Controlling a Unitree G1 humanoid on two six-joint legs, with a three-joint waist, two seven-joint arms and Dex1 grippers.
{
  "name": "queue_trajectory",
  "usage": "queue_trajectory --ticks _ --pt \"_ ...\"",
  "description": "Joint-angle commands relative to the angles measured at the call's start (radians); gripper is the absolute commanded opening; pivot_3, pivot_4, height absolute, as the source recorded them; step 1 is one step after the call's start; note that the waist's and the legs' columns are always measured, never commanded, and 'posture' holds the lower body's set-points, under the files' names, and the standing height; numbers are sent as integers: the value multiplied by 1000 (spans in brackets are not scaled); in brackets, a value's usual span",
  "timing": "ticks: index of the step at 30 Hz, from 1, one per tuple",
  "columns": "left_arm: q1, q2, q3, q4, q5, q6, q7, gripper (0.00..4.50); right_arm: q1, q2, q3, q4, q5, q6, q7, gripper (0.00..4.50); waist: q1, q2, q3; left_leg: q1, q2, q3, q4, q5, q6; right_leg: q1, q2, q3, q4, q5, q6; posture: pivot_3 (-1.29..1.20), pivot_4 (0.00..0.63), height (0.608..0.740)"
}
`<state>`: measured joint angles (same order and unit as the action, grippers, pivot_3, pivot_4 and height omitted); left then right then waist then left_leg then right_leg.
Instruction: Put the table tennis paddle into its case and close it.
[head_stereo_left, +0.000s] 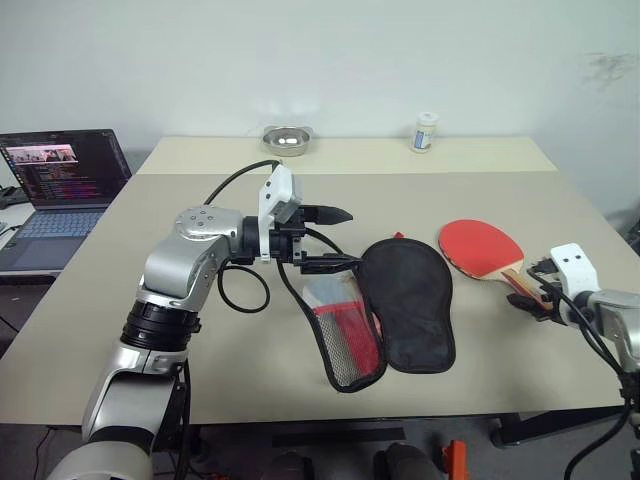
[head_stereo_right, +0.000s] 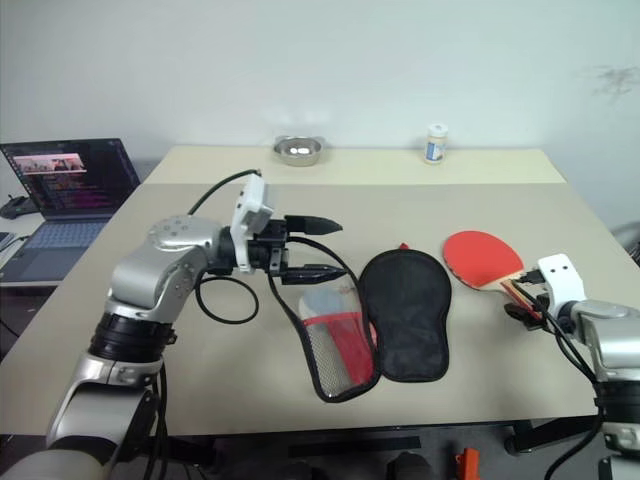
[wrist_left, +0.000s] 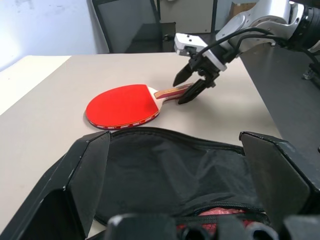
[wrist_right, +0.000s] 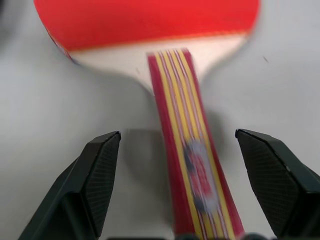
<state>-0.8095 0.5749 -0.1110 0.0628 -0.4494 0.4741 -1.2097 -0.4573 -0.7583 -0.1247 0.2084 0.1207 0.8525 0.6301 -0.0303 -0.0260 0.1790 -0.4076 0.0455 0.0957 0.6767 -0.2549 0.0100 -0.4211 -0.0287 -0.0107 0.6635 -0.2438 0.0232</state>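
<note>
The right gripper (wrist_left: 192, 88) is sitting with fingers apart around the paddle (wrist_left: 125, 106) handle, while the left gripper (head_stereo_left: 335, 240), fingers apart, is hanging above the case (head_stereo_left: 405, 300).

The left gripper (head_stereo_left: 338, 240) is hovering level with fingers spread; the right gripper (wrist_left: 192, 86) is angling downward, fingers apart.

Red table tennis paddle (wrist_left: 123, 106) on table (wrist_left: 45, 115), right gripper (wrist_left: 191, 87) fingers astride handle, black case (wrist_left: 165, 180) nearer

Looks like an office or lab room
Plain beige table (head_stereo_left: 200, 340), white wall, open laptop (head_stereo_left: 62, 190) parked alongside.
</note>
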Motion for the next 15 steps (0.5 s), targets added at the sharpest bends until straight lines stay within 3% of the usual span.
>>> queue_trajectory --ticks 1,4,7,15 --pt "-13 7 23 -21 2 -18 5 4500 -57 7 39 90 -31 -90 -5 4011 -1 0 0 0 0 0 0 0 0 0 0 0 0 0 0 0 150 740" --pt "-12 8 26 -19 2 -18 6 4500 -91 19 66 173 -50 -145 -11 4011 -2 -1 0 0 0 0 0 0 0 0 0 0 0 0 0 0 150 740" --pt "-10 12 29 -14 3 -20 4 4500 -117 35 66 223 -56 -164 -34 3471 -3 -1 -1 2 0 0 0 0 0 1 0 0 1 0 0 0 150 740" --pt "-13 16 34 -3 7 -24 7 4500 -120 69 26 223 -39 -130 -118 1102 -2 -3 -1 8 0 1 0 0 0 8 0 1 1 1 0 0 150 740"
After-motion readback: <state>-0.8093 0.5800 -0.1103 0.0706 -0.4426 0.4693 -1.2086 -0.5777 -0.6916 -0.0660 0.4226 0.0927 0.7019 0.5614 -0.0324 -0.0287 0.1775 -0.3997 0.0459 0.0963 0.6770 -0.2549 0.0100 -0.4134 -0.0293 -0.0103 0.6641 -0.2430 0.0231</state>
